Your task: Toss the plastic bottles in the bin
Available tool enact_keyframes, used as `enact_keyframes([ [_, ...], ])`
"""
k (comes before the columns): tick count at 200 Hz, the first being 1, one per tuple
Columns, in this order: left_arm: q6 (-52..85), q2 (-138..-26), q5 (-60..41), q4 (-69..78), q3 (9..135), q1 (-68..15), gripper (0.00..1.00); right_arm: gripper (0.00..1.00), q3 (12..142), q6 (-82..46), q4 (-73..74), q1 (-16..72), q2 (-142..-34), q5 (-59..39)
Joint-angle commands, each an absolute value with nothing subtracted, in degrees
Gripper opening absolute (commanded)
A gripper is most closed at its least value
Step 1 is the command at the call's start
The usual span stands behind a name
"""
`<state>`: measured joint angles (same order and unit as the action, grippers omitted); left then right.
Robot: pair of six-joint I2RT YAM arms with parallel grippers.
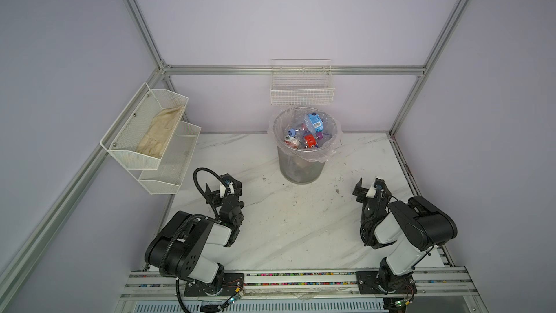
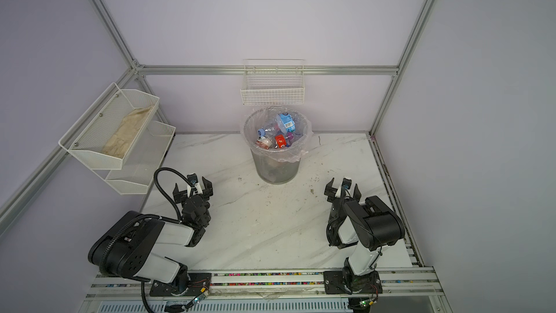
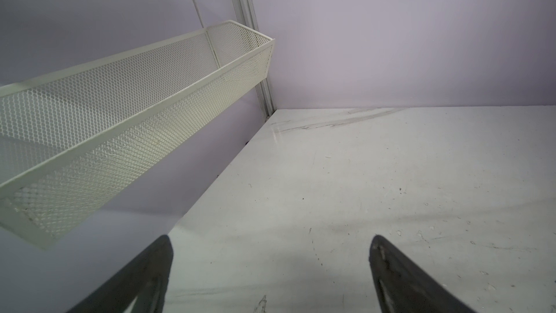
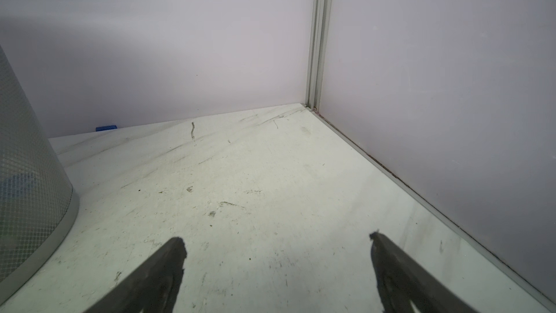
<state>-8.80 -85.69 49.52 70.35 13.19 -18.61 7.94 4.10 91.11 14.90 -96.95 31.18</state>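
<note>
1. The lower contents of the bin [image 1: 302, 167] are hard to read, because grey mesh and a clear liner blur them. In the right wrist view the bin is cut off at the edge, with a blue smear showing through.
2. The plastic bottles [image 1: 313, 123] I can see lie heaped inside it near the rim: crumpled clear bodies, blue labels, one red.
3. A small blue thing [image 4: 106, 128] sits at the foot of the wall; I cannot identify it.
4. The left gripper [image 3: 270, 240] and right gripper [image 4: 276, 237] both gape wide and hold nothing, above the scuffed marble-patterned tabletop [image 1: 285, 230].
5. A white wire basket [image 1: 301, 93] hangs on the back wall behind the bin, higher than its rim. A two-tier mesh shelf [image 1: 132, 156] on the left wall holds a beige cloth [image 1: 161, 132].
</note>
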Motion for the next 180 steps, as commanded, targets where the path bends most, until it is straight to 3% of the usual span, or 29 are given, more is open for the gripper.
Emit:
enact_keyframes([
  [1,-8.4,-86.6,47.4,75.0,13.4,-17.1,1.0,0.97,9.0,3.7,107.1,14.3,-98.1,29.7],
  [103,-7.7,-91.1,42.4,86.2,9.0,-15.4,1.0,0.98,11.2,5.1,107.2,13.3,-103.2,23.4],
  [129,-7.9,-90.9,42.0,86.2,8.8,-15.6,1.0,0.98,12.4,12.2,107.2,13.8,-105.6,13.6],
  [180,-10.4,-92.2,38.5,86.3,9.3,-16.5,1.0,0.98,12.5,12.0,107.1,14.6,-105.7,14.5],
])
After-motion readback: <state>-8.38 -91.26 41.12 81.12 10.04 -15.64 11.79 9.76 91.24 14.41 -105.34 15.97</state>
